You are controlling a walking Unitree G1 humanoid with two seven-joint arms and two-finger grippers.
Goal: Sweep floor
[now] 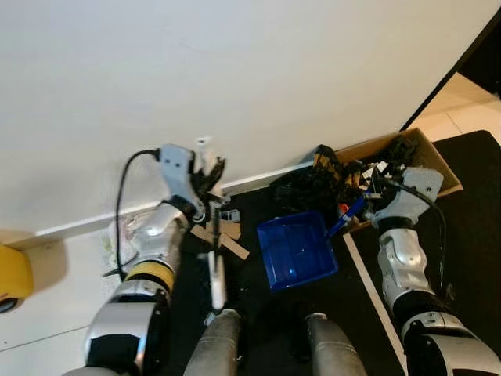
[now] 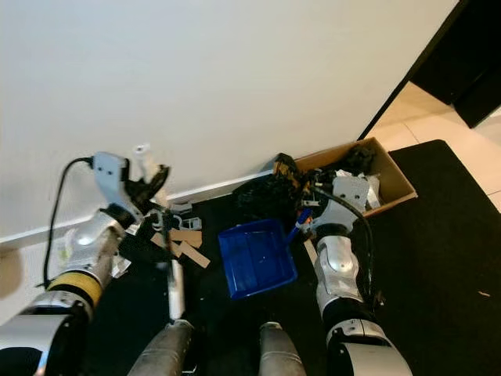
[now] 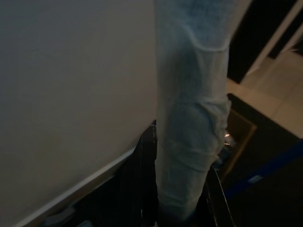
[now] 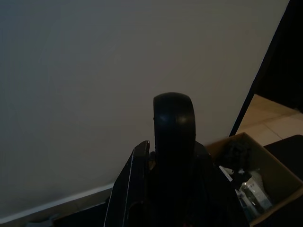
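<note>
Left gripper (image 1: pixel 210 174) raised close to the white wall (image 1: pixel 235 70), fingers clamped on the pale broom handle (image 3: pixel 189 118); in the left wrist view the handle runs up between the two black fingers (image 3: pixel 142 189). Below the gripper, the white shaft (image 1: pixel 216 278) runs down toward the robot's legs, over the black mat (image 1: pixel 258 313).

Right gripper (image 1: pixel 374 188) closed around the dark handle (image 4: pixel 173 123) of the blue dustpan (image 1: pixel 297 249); the right wrist view shows the rounded handle end standing up between the fingers. The blue stem (image 1: pixel 347 217) leads from this gripper down to the pan, which sits on the black mat between the two arms, nearer the right gripper.

Beside and just below the left gripper: flat cardboard scraps (image 1: pixel 227 239) on the mat, plus small grey debris (image 1: pixel 228 213) near the baseboard (image 1: pixel 78 223).

Just behind the right gripper: open cardboard box (image 1: pixel 438 160) holding mixed dark and white rubbish. A heap of black material (image 1: pixel 309 188) lies between the box and the dustpan, against the wall.

Yellow object (image 1: pixel 14 276) on the pale floor (image 1: pixel 55 290), well out beyond the left arm.
</note>
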